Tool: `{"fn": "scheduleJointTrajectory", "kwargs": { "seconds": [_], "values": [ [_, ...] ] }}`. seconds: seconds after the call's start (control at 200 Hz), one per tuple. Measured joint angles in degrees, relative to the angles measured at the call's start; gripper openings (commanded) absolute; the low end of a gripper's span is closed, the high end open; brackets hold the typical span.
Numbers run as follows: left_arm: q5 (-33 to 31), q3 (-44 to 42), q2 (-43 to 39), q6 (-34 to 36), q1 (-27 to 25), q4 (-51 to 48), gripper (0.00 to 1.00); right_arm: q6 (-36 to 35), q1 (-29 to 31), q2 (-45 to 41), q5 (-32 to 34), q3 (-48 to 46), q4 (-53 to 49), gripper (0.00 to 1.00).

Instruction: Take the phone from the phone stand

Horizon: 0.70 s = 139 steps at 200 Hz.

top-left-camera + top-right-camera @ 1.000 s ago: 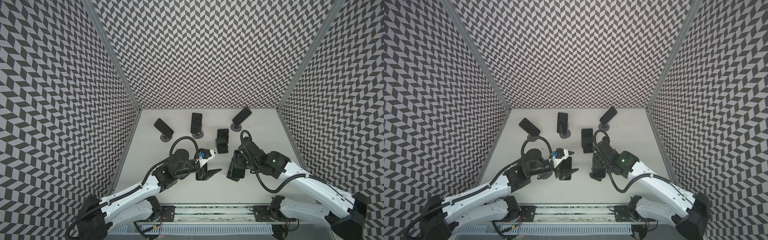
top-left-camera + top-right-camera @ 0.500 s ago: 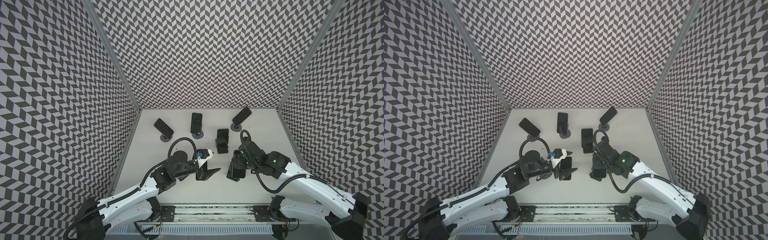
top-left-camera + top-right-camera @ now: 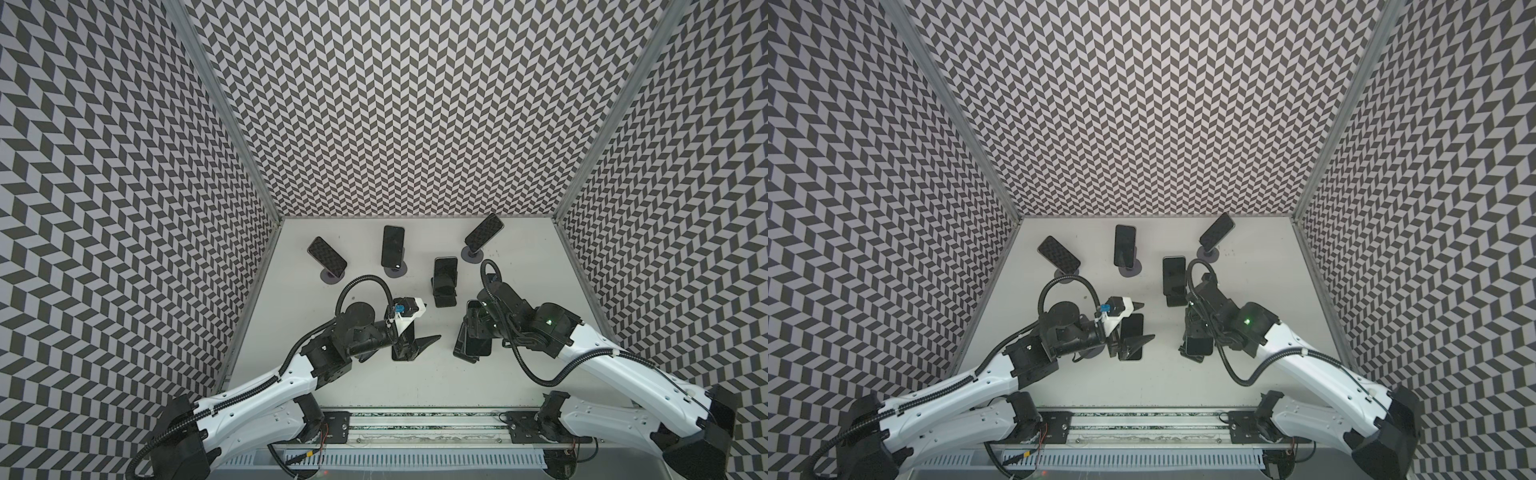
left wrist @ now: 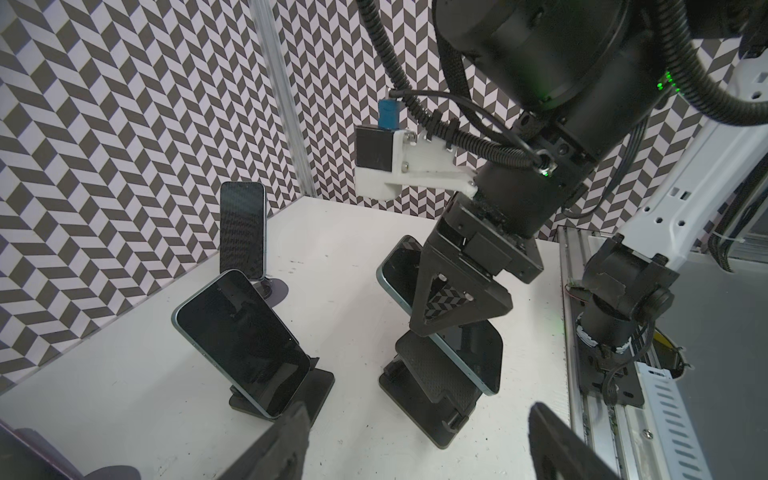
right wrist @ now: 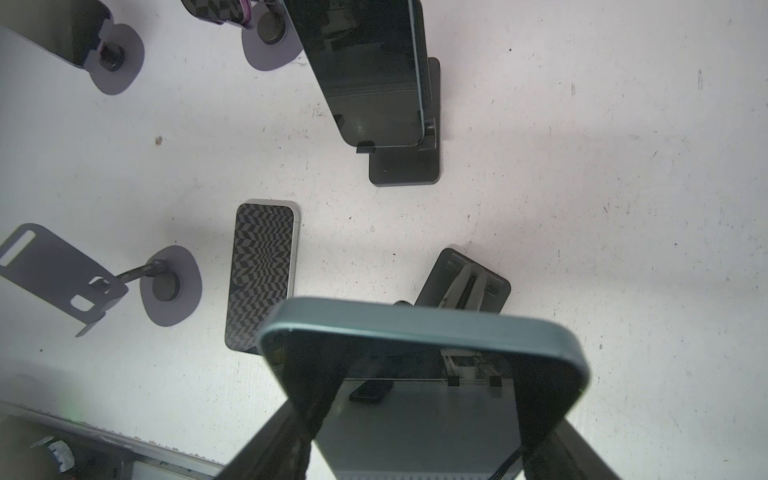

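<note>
My right gripper [image 3: 473, 332] [image 4: 449, 320] [image 5: 415, 415] is shut on the long edges of a teal-edged phone [image 4: 478, 357] [image 5: 415, 328] [image 3: 1198, 345]. The phone hangs tilted just above its black phone stand [image 4: 428, 386] [image 5: 461, 278], apart from the stand's front lip. My left gripper [image 3: 430, 324] [image 3: 1147, 322] [image 4: 419, 444] is open with nothing between its fingers. It hovers over another phone [image 3: 403, 345] [image 5: 262, 274] lying flat on the table, to the left of the stand.
Several more phones stand on stands behind: one on a black stand [image 3: 445, 272] [image 4: 241, 340], and others on round-foot stands [image 3: 327, 250] [image 3: 392, 247] [image 3: 484, 230]. An empty round-foot stand [image 5: 62, 274] is beside the flat phone. Patterned walls close three sides.
Hardly anything: the left arm's elbow has shifted slightly, while the right gripper keeps the phone in the same place.
</note>
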Motion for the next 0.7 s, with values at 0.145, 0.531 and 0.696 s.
{"fn": "scheduleJointTrajectory", "kwargs": {
  "seconds": [0.145, 0.531, 0.696],
  "values": [
    [-0.13, 0.0, 0.0, 0.02, -0.07, 0.02, 0.83, -1.14, -0.02, 0.0, -0.74, 0.0, 0.0, 0.0],
    [-0.17, 0.0, 0.26, 0.2, -0.09, 0.0, 0.83, -2.73, -0.02, -0.02, -1.68, 0.02, -0.02, 0.0],
    [-0.2, 0.0, 0.79, 0.2, -0.11, 0.02, 0.83, -2.73, -0.09, -0.02, -1.95, 0.02, -0.02, 0.0]
  ]
}}
